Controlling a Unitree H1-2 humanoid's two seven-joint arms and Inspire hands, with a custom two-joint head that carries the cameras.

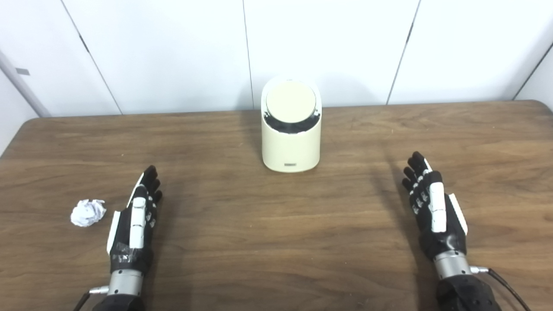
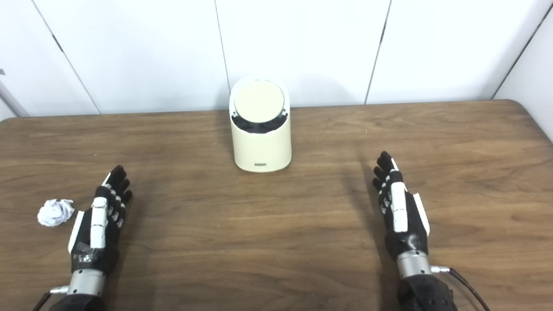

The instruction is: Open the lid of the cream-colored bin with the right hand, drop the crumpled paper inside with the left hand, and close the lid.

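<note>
Both hands — left hand (image 1: 135,218), right hand (image 1: 434,207) — rest flat, fingers extended, holding nothing; crumpled paper (image 1: 88,212) lies beside the left.

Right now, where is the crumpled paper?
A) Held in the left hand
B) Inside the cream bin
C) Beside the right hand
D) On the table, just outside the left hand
D. The crumpled paper lies on the table just outboard of the open left hand, touching nothing, far from the bin.

Matt wood-grain table (image 1: 276,242) (crumpled paper (image 1: 88,212))
</note>
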